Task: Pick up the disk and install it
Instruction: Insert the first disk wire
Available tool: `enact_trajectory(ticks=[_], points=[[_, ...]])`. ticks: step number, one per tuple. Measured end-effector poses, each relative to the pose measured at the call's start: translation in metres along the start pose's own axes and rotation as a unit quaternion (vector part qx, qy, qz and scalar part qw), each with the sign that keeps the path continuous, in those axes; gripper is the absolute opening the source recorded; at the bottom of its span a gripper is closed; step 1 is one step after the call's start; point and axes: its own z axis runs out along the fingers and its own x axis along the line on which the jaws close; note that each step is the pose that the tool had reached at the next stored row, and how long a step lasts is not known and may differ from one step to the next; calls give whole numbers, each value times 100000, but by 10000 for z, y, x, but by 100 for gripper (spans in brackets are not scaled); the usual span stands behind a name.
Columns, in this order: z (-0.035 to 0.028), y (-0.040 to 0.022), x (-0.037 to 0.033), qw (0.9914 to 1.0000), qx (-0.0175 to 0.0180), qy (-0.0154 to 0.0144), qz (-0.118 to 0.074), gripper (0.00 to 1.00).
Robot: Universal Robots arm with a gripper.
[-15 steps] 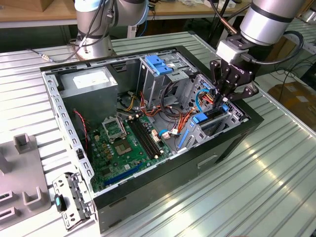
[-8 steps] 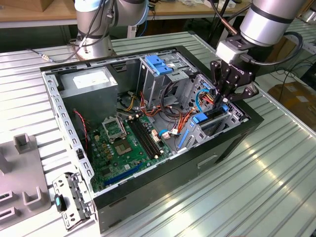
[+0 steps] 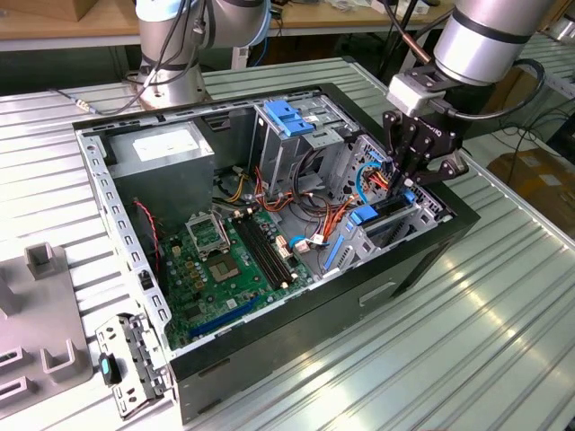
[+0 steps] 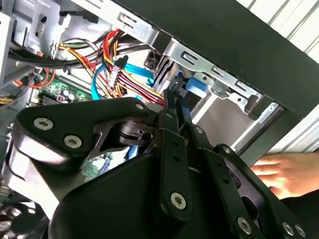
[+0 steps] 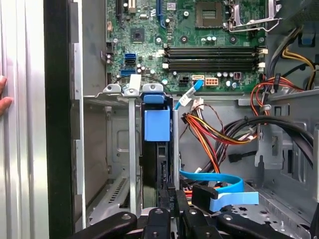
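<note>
Looking into the open computer case (image 3: 431,251), I saw the gripper (image 3: 402,182) pinched nearly closed on the disk (image 5: 157,149), which stood on edge in the lower drive bay (image 5: 130,149).

Bright, even overhead light glares off the ribbed metal table (image 3: 503,323), while the end effector (image 4: 174,164) looms in fairly sharp focus.

- disk (image 5: 155,164) sits edge-on in its bay, label and faces hidden
- gripper (image 5: 172,206) body cut off at frame edge in first wrist view
- hand (image 4: 279,172) half behind gripper linkage, second wrist view
- fingertip closure on disk: can't tell
</note>
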Motion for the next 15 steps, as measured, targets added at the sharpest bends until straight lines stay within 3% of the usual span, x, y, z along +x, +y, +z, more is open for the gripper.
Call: enact_trajectory(ticks=[15], points=[[15, 14, 22, 99996, 22, -99, -917, 17]])
